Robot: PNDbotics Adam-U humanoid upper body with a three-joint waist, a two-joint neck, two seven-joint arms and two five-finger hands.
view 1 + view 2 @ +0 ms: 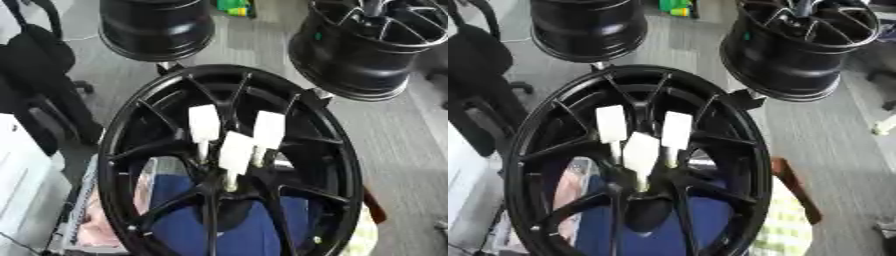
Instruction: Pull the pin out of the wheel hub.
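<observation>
A workshop: black wheel rims raised above grey floor.

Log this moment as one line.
wheel hub: lying flat, face up, foreground | pins: three white-tagged, seated at centre | hands: not in view | pull: not started

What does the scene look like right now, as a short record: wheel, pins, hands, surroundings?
wheel: black spoked wheel hub, face toward the camera, filling the middle of the view
pins: three white-headed pins standing out of the hub centre, close together, all seated
hands: neither robot hand in view
behind: two more black wheels, far left and far right
left edge: black office chair
task state: no pin pulled yet
</observation>
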